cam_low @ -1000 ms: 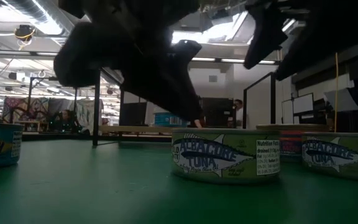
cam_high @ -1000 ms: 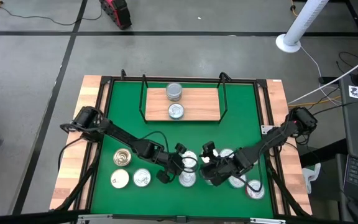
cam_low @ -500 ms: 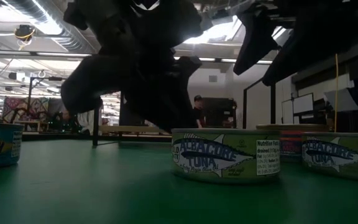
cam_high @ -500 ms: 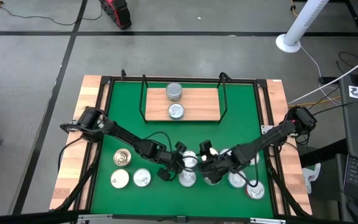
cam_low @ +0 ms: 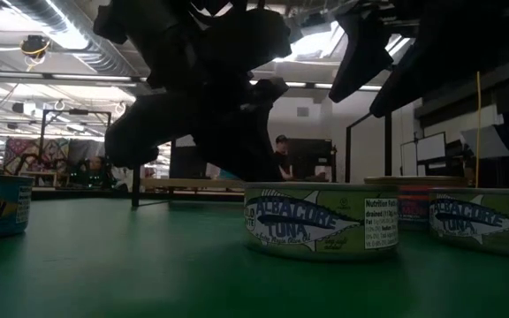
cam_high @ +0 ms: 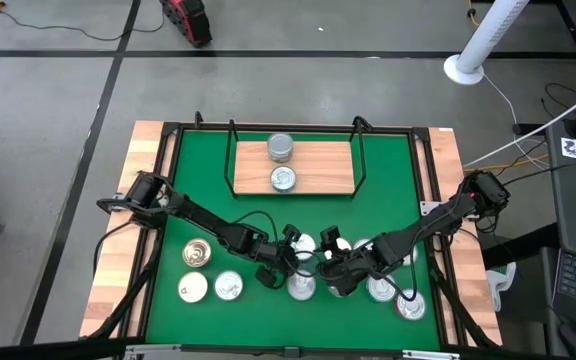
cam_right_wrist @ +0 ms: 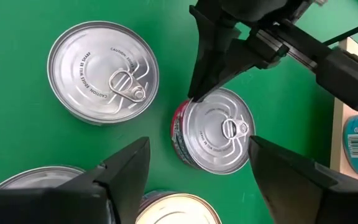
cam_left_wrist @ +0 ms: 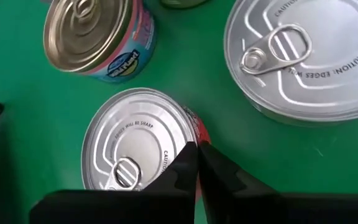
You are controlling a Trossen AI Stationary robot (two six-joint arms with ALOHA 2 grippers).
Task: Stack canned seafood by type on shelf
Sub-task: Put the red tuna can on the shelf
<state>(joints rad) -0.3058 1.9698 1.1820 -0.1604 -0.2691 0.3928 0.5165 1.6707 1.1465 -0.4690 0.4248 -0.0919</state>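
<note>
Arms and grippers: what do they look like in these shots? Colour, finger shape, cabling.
Both arms are matte black and jointed, with loose black cables looping beside them in the high view. The left gripper has two dark wedge-shaped fingers that taper to thin tips. The right gripper has broader, flat black fingers with angled inner edges. No markings are readable on either.

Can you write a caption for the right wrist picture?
Open right gripper hovers over a red-sided tin while the shut left gripper touches its rim.

tins on shelf [cam_high: 312, 169]: 3 | arms: 2 | person in background [cam_low: 282, 155]: 1
</note>
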